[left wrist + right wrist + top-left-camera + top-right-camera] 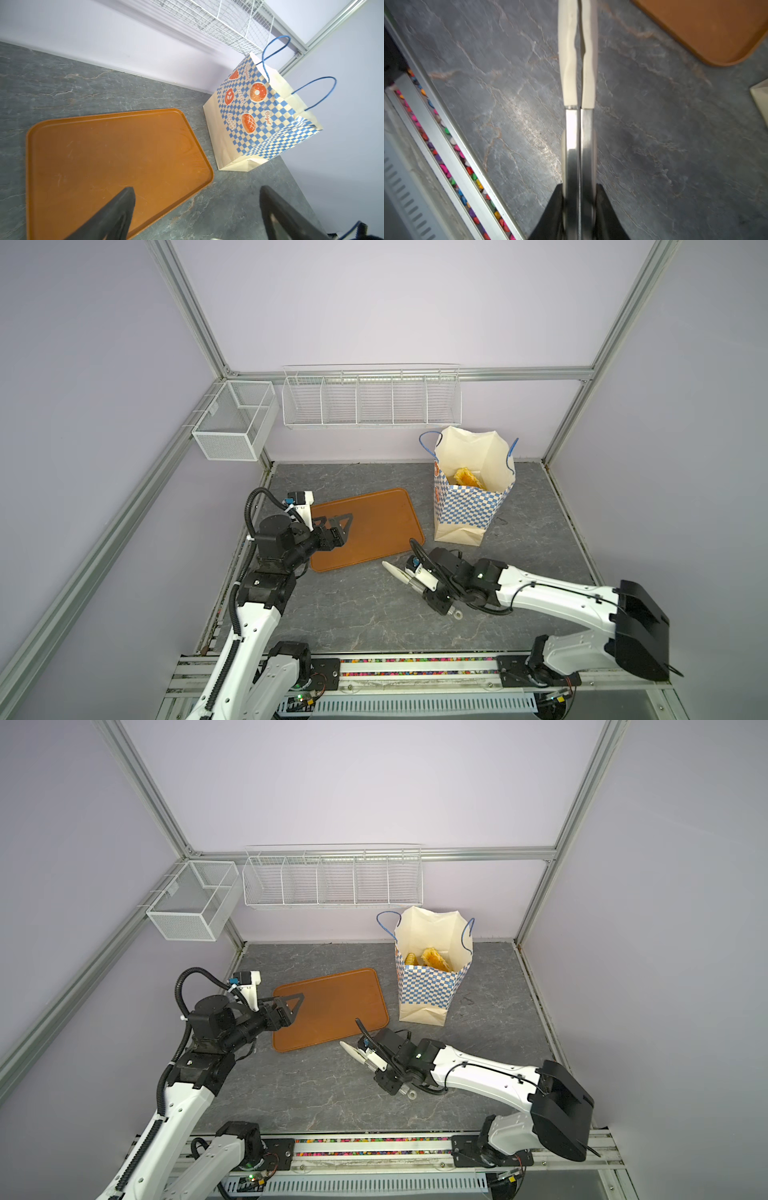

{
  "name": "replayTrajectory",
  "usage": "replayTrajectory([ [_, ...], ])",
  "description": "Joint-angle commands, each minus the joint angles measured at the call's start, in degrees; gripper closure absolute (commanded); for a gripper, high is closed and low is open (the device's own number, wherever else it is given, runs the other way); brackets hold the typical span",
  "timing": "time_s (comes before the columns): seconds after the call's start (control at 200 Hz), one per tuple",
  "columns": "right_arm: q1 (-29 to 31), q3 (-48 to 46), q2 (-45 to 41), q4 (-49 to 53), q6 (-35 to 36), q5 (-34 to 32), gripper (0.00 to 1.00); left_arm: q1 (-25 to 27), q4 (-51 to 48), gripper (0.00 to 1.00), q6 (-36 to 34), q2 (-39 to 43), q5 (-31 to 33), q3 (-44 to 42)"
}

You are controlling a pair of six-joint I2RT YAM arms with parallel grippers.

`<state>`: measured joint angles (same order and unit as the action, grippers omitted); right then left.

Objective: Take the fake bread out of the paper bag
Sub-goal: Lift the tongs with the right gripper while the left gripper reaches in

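We see the left tool (346,526) hanging over the near left part of the flat brown tray (374,522). Its two black fingers (116,212) are spread wide apart, with only tray and desk (353,614) showing between them. The right tool (579,188) sits low over the grey marbled desk and is clamped on a pair of tongs (395,571). In the right wrist view its black fingers press the two metal arms together so that the cream tips lie side by side. The tongs reach straight out ahead of this tool and end near the tray's closest edge, over the desk rather than on the tray. We cannot tell whether the tips touch the desk. The paper bag (465,506) stands upright on the desk beyond the right tool. From the left tool it lies ahead and off to the right, just past the tray's far right corner and apart from it. Its mouth is open and its blue cord handles stand up. The fake bread (434,959) lies inside the bag, below the rim. In a top view we make out two golden-yellow pieces there, well away from both tools.
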<state>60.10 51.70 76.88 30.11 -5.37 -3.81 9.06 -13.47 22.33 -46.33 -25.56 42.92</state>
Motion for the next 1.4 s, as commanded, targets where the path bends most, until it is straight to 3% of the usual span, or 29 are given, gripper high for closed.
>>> replayTrajectory([
  [0.0,0.0,-0.9,-4.9,-5.9,-3.1,-3.3,0.83,0.2,2.4,0.08,2.3,0.6,-7.2,1.6],
  [0.1,-1.6,-0.3,-8.2,-9.4,-4.1,-2.6,0.83,0.3,8.3,0.11,3.9,0.6,-14.6,0.2],
  [0.18,-5.0,0.0,-10.3,-14.2,-6.0,2.5,0.83,1.6,12.8,0.12,5.4,-0.6,-19.9,-1.2],
  [0.345,-10.2,2.8,-11.7,-22.0,-7.3,13.3,0.82,6.7,22.8,0.11,8.8,-1.6,-22.6,-3.6],
  [0.5,-12.6,2.3,-12.4,-29.9,-9.6,21.3,0.82,8.1,46.3,0.11,22.4,-4.7,-27.4,-7.0],
  [0.66,-14.0,1.2,-11.2,-41.7,-14.2,27.8,0.82,9.0,52.0,0.11,25.8,-9.3,-28.9,-6.4],
  [0.935,-14.0,3.2,-7.7,-49.8,-17.2,34.2,0.81,15.3,60.3,0.12,27.8,-15.2,-29.3,-5.6],
  [1.109,-14.0,2.9,-6.6,-52.0,-17.7,35.5,0.81,16.1,78.5,0.24,37.5,-19.6,-27.7,-6.8],
  [1.234,-14.0,3.3,-6.4,-52.2,-17.7,36.1,0.81,16.3,78.8,0.36,38.1,-21.4,-29.0,-6.0],
  [1.394,-14.2,4.2,-6.1,-52.1,-17.0,36.6,0.80,16.6,78.4,0.37,37.9,-22.5,-29.7,-5.9],
])
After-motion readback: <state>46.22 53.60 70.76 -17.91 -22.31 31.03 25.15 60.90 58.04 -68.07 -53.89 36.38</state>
